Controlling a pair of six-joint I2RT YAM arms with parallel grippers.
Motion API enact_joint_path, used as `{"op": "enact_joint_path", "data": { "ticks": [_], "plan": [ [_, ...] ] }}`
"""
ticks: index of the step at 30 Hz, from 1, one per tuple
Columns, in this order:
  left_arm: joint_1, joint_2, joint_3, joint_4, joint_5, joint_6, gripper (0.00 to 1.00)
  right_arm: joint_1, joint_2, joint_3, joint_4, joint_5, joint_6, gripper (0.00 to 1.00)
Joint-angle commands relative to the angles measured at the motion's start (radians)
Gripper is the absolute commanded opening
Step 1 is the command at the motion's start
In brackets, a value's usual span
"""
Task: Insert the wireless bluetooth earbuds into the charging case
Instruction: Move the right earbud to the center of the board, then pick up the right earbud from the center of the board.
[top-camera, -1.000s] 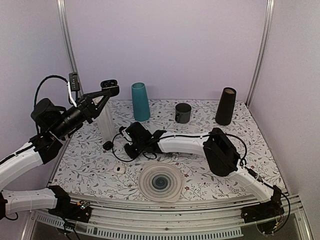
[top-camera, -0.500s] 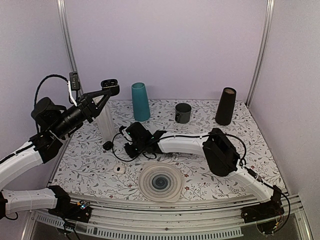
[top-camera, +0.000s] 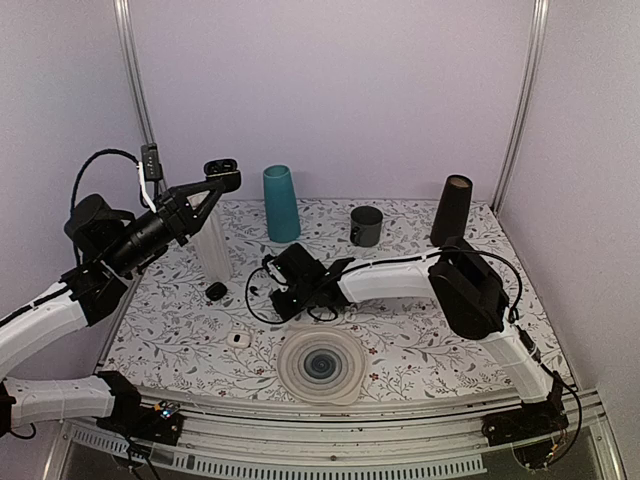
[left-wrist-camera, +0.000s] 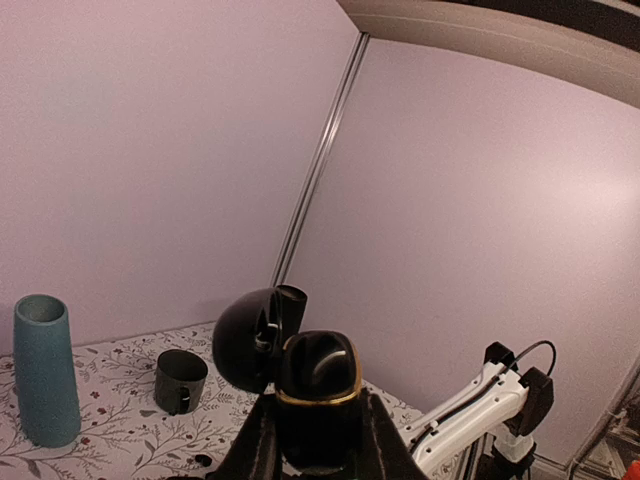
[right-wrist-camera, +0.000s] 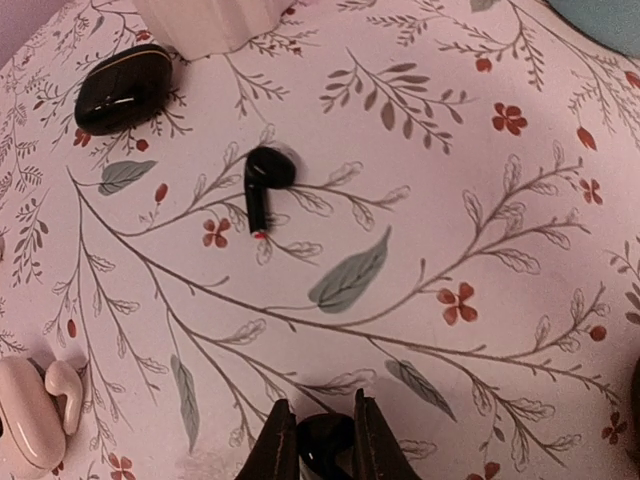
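A: left claw (left-wrist-camera: 318, 425) clamped on the open case (left-wrist-camera: 318, 368), held up in the air above the white vase (top-camera: 212, 245), lid swung back, probably so the sockets are reachable
B: right claw (right-wrist-camera: 321, 420)?
A: nearly closed, pinching what looks like a black earbud (right-wrist-camera: 327, 441), low over the bench (right-wrist-camera: 480, 200) just past the vase
B: other bud?
A: second earbud (right-wrist-camera: 265, 178) lies loose between vase and right claw, likely needs its own trip

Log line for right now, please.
left fingers: shut on open case, held high | right fingers: shut on black earbud | second earbud: loose on table
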Motion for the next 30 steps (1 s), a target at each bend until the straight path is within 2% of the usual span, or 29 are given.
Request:
{"op": "enact_joint_path", "data": {
  "ticks": [1, 4, 9, 13, 20, 30],
  "plan": [
    [0.013, 0.015, -0.016, 0.058, 0.021, -0.017, 0.0, -0.041, -0.072, -0.112, -0.076, -0.038, 0.138, 0.04],
    [0.013, 0.025, -0.021, 0.074, 0.026, -0.025, 0.0, -0.051, -0.084, -0.115, -0.084, -0.067, 0.179, 0.08],
    [0.013, 0.027, -0.02, 0.078, 0.033, -0.029, 0.0, -0.051, -0.092, -0.067, -0.138, -0.07, 0.179, 0.27],
    [0.013, 0.023, -0.022, 0.076, 0.031, -0.029, 0.0, -0.055, -0.096, -0.046, -0.18, -0.065, 0.166, 0.34],
    [0.013, 0.017, -0.026, 0.078, 0.029, -0.03, 0.0, -0.061, -0.084, 0.004, -0.242, -0.075, 0.125, 0.38],
    [0.013, 0.019, -0.019, 0.074, 0.033, -0.029, 0.0, -0.061, -0.01, 0.087, -0.304, -0.076, -0.076, 0.39]
  ]
}}
